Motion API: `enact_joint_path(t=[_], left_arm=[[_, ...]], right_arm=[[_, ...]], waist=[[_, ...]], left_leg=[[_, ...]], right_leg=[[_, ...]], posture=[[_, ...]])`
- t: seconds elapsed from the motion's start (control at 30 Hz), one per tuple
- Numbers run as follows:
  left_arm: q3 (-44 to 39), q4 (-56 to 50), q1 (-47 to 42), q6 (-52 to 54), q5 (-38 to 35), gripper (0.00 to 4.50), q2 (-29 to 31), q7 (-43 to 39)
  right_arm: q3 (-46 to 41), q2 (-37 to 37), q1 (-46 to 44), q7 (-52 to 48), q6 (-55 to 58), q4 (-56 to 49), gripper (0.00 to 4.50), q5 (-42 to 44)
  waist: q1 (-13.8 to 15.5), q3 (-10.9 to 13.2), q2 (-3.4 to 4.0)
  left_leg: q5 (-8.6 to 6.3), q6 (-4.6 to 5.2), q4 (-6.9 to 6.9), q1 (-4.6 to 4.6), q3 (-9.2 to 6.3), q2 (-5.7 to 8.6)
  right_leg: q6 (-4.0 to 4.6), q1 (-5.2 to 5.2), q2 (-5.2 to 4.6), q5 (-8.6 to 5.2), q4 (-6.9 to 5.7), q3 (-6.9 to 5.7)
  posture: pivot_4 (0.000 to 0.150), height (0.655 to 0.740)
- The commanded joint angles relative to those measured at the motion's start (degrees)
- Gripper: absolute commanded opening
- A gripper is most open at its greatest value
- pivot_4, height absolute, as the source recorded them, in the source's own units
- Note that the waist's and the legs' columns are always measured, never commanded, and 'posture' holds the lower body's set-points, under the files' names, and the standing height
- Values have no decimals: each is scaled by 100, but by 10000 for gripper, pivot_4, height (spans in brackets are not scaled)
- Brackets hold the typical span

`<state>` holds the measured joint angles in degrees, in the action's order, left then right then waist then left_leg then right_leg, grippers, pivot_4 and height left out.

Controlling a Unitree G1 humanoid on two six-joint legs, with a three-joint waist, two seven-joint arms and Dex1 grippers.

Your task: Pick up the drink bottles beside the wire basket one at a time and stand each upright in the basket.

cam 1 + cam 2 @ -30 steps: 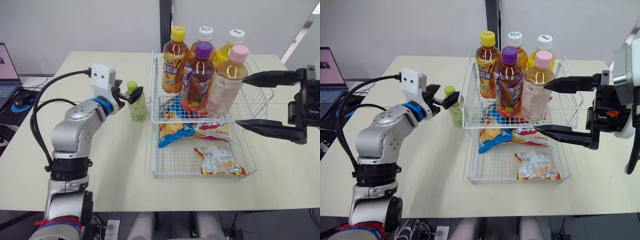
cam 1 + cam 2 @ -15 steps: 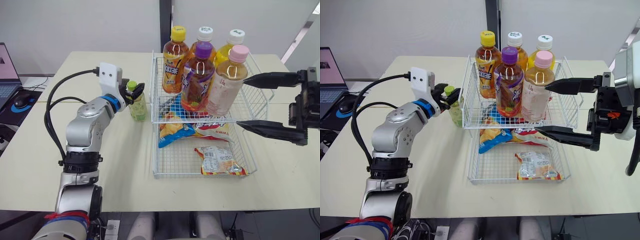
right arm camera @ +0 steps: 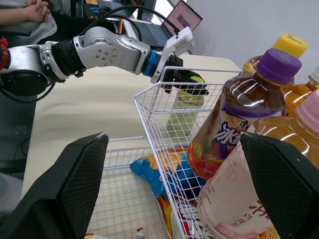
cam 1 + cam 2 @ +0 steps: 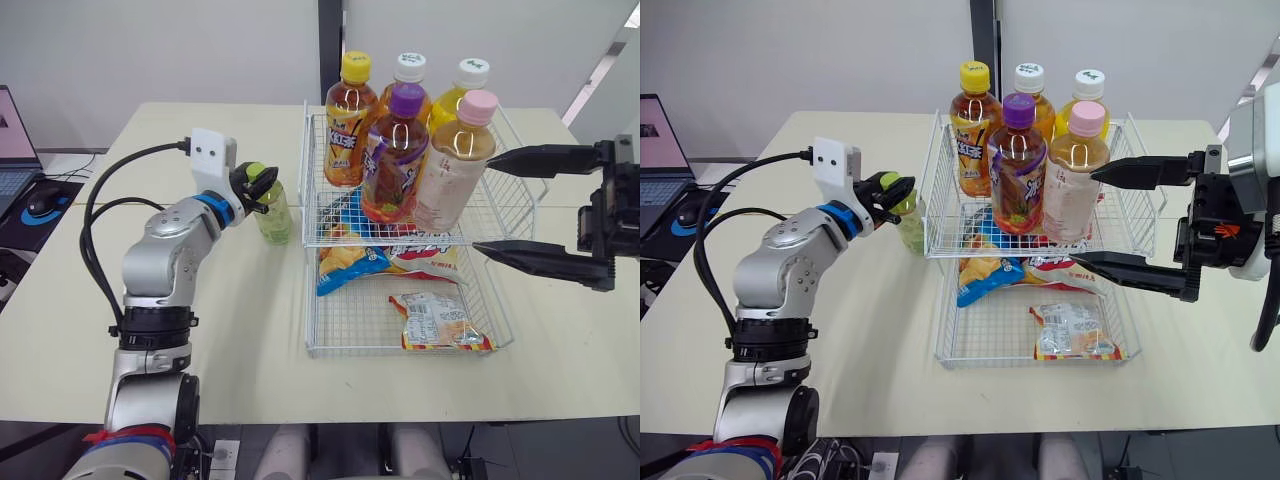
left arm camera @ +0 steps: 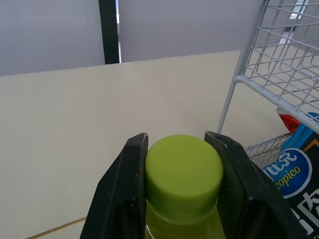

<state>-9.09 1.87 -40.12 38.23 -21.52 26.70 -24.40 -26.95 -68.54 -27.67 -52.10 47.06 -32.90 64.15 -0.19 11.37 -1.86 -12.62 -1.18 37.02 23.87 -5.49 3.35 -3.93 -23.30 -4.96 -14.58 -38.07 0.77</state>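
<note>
A small green bottle (image 4: 273, 213) with a lime cap (image 5: 183, 169) stands upright on the table just left of the wire basket (image 4: 497, 222). My left gripper (image 4: 258, 184) is shut on that cap, one black finger (image 5: 124, 184) pressed against each side. In the raised basket stand several bottles, among them a purple-capped one (image 4: 396, 155), a pink-capped one (image 4: 452, 170) and a yellow-capped one (image 4: 349, 122). At the basket's right side my right gripper (image 4: 480, 203) hangs wide open and holds nothing.
Below and in front of the basket lies a lower wire tray (image 4: 330, 335) holding snack packets (image 4: 438, 322). A laptop (image 4: 12, 140) and mouse (image 4: 42, 203) sit off the table's left edge. A person's hands (image 3: 30, 10) show beyond the table.
My left gripper has moved onto the green bottle's cap and its fingers have closed against it. The right gripper has stayed put.
</note>
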Motion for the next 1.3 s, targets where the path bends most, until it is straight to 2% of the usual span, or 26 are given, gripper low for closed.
enact_joint_path(t=[0.03, 0.33, 0.6, 0.83, 1.07, 1.3], left_arm=[[-368, -672, -207, 188, -307, 13750, 333, -140], [-701, -935, -808, 1044, -928, 13750, 1218, -571], [-886, -328, -1724, 1545, -1470, 13750, 1898, -1209], [-951, 643, -3022, 2235, -2210, 13750, 2589, -2274], [-741, 1244, -4132, 2654, -2574, 13750, 2643, -2843], [-215, 1330, -4668, 2835, -2543, 13750, 2535, -3326]], right_arm=[[-219, -58, -9, 57, -74, -54, 45000, 5], [-265, -38, 117, 32, -144, -45, 45000, -73], [-212, -38, 93, 14, -181, -10, 45000, -95], [-218, -55, 70, 7, -187, 16, 45000, -111], [-438, -102, 172, -150, -175, 161, 45000, -203], [-568, -156, 219, -416, -206, 294, 45000, -280]], waist=[[2, 0, -1], [2, 1, -2], [-7, 1, -2], [-44, 4, -6], [-81, 5, -7], [-124, 5, -7]], left_leg=[[0, 0, 0, 1, -1, 0], [0, 0, 1, 2, -3, 1], [0, 0, 0, 2, -3, 0], [0, 0, -1, 4, -3, -1], [0, 0, 0, 3, -5, 1], [0, 0, -1, 3, -2, 0]], right_leg=[[0, 0, 0, 0, 0, -1], [0, 0, 0, 0, 1, -4], [-1, 1, 2, -1, 1, -5], [-1, 0, 4, -1, 2, -11], [-3, 1, 2, -2, -1, -10], [-3, 1, 4, -2, -1, -10]], posture=[[1500, 7400], [1500, 7400], [1500, 7400], [1500, 7400], [1500, 7400], [1500, 7400]])
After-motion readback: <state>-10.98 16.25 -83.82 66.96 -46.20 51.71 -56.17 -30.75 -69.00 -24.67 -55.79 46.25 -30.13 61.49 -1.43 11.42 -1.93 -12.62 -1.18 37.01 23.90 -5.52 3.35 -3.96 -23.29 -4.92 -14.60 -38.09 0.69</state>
